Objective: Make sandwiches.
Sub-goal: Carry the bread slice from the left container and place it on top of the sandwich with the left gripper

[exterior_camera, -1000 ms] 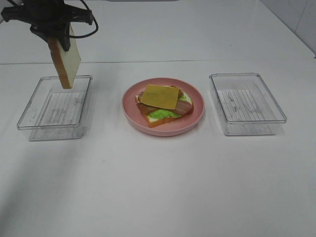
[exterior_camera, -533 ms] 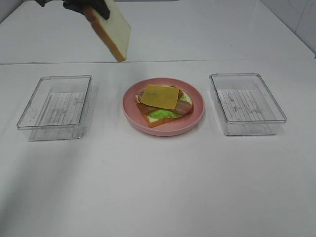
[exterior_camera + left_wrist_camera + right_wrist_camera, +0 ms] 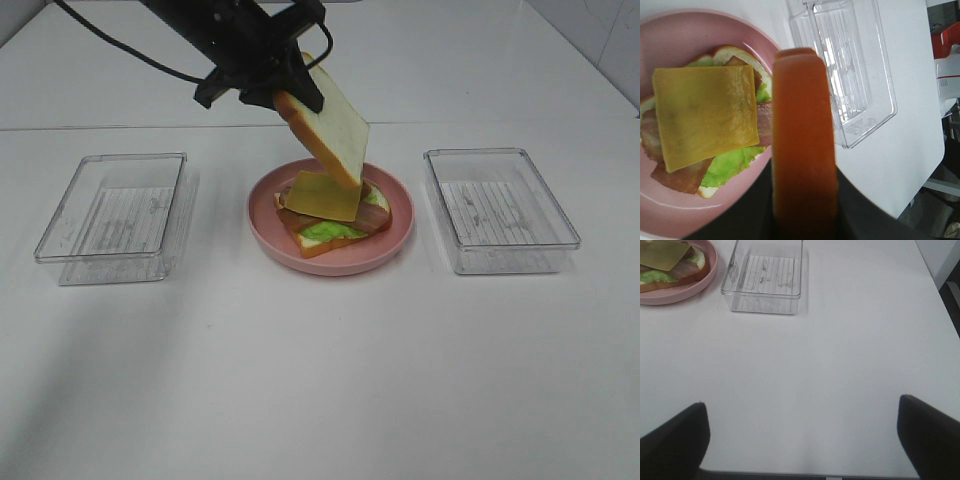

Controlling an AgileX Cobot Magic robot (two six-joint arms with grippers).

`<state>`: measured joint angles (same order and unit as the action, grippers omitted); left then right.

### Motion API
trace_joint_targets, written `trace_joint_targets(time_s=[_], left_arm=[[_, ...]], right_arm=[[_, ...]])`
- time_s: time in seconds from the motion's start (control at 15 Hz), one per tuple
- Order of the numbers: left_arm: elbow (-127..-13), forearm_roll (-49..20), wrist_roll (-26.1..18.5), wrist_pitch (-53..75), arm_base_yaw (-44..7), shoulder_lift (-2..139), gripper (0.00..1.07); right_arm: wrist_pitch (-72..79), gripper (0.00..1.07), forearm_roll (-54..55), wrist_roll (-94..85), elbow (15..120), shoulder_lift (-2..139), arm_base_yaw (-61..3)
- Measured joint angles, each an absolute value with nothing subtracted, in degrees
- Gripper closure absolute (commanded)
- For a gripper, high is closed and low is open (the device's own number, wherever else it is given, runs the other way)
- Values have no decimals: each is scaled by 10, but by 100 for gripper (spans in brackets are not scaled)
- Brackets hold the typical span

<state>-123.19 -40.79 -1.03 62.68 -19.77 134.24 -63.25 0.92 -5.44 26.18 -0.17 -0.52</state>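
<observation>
1. On the far left of the white table (image 3: pixel 300 380) sits a clear tray (image 3: pixel 110 215). I see nothing inside it.
2. My left gripper (image 3: pixel 290 85) is up in the air, reaching over from the far left side. It is above the far edge of the pink plate (image 3: pixel 330 262).
3. My left fingers are clamped on the top bread slice (image 3: pixel 325 125). I pinch it at its upper end, by the orange-brown crust.
4. The slice hangs down and to the right from my fingers. It is tilted, not flat. Its white face looks to the right and up.
5. The low corner of the slice is just above the cheese slice (image 3: pixel 325 195). I cannot tell if they touch.
6. In my left wrist view the crust edge of the slice (image 3: pixel 802 140) sticks straight out from between my fingers, with the plate below it.
7. On the plate lies a stack. The bottom bread (image 3: pixel 320 243) is lowest, then green lettuce (image 3: pixel 330 231), then brown bacon (image 3: pixel 375 215), then the yellow cheese on top.
8. To the right of the plate sits another clear tray (image 3: pixel 500 210). It is well apart from the plate.
9. My right gripper (image 3: pixel 802 440) is high over the bare table on the near right side. Its fingers (image 3: pixel 675 440) are wide apart and hold nothing.
</observation>
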Motion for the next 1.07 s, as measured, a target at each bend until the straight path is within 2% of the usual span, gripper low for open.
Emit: trace_joint_targets(time_s=[0.27, 0.87, 0.93, 1.0, 1.07], left_arm=[[-1232, -426, -10, 590, -222, 1392, 107], [-1232, -426, 14, 562, -222, 1423, 107], [-1232, -409, 24, 561, -222, 1423, 106], [-1232, -402, 32, 562, -222, 1423, 98], [-1232, -389, 49, 563, -222, 1423, 84]], right_arm=[[-633, 9, 9, -54, 262, -2, -5], [-633, 9, 9, -54, 262, -2, -5], [-633, 9, 9, -54, 262, -2, -5], [-633, 9, 9, -54, 262, -2, -5], [-633, 9, 9, -54, 262, -2, -5]])
